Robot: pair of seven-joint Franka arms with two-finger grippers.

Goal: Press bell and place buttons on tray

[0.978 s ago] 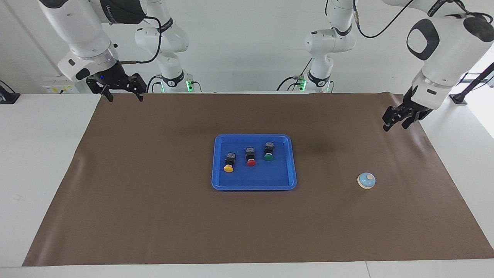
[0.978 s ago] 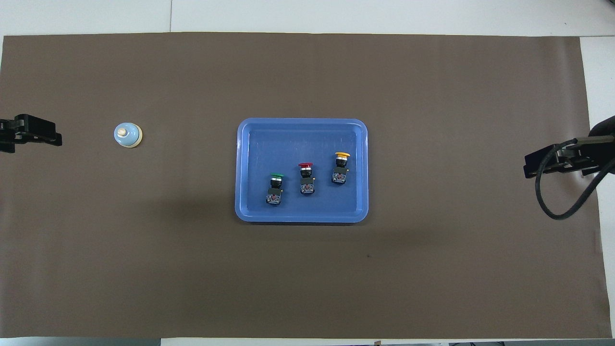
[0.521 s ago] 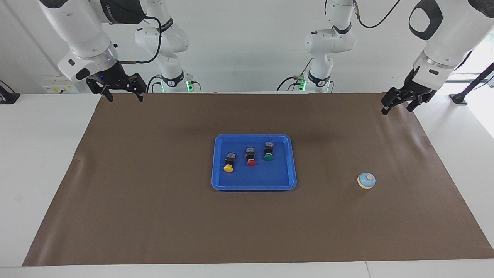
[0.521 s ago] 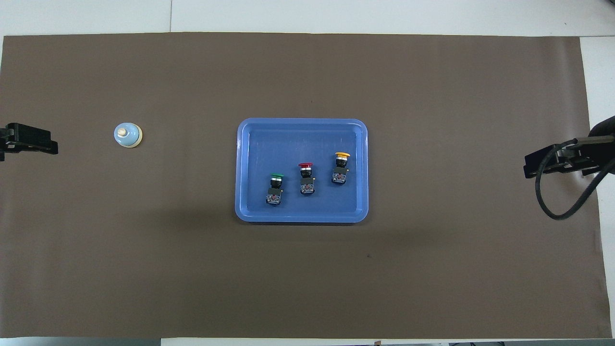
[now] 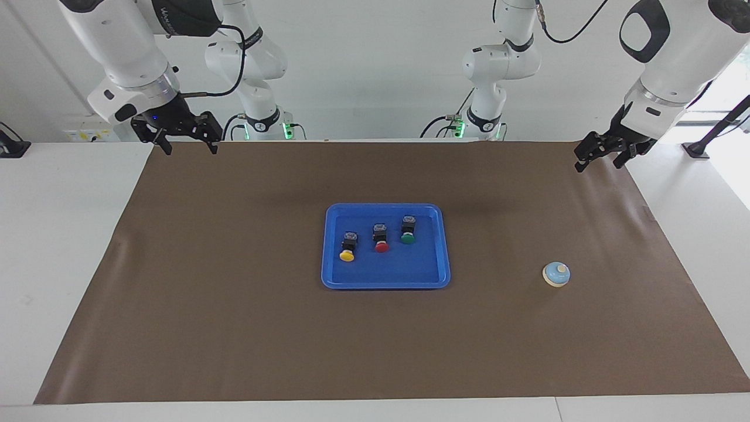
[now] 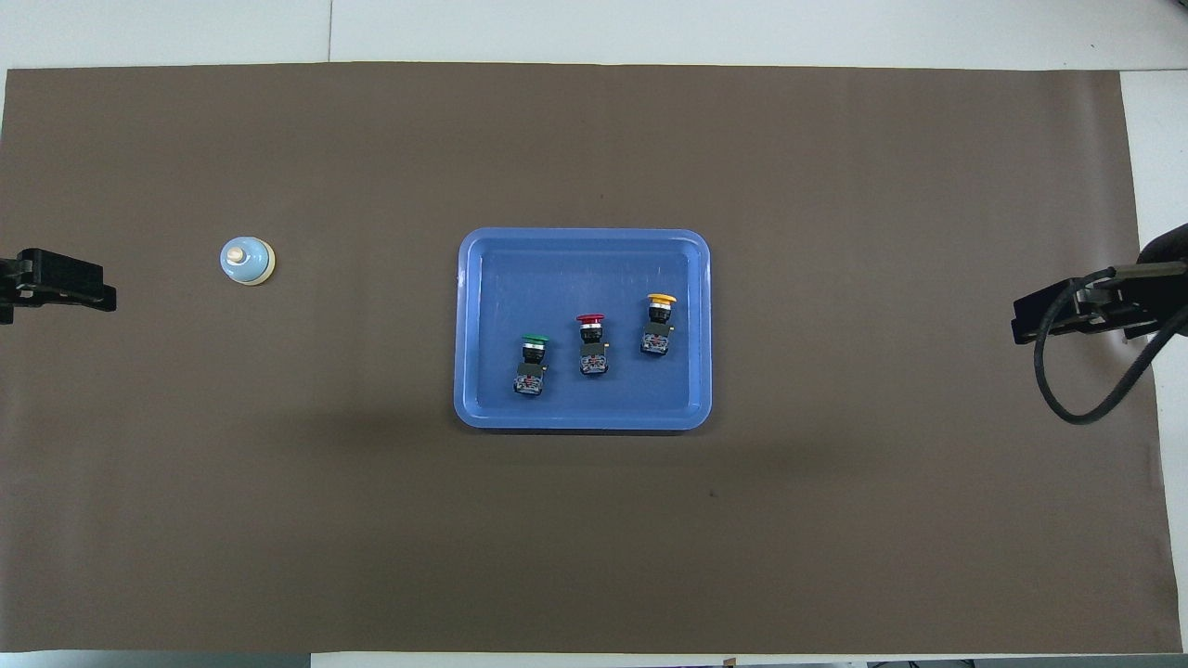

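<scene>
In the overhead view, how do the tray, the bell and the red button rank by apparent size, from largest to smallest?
1. tray, by far the largest.
2. bell and red button: too alike to rank; the bell looks rounder and wider, the button longer and narrower.
</scene>
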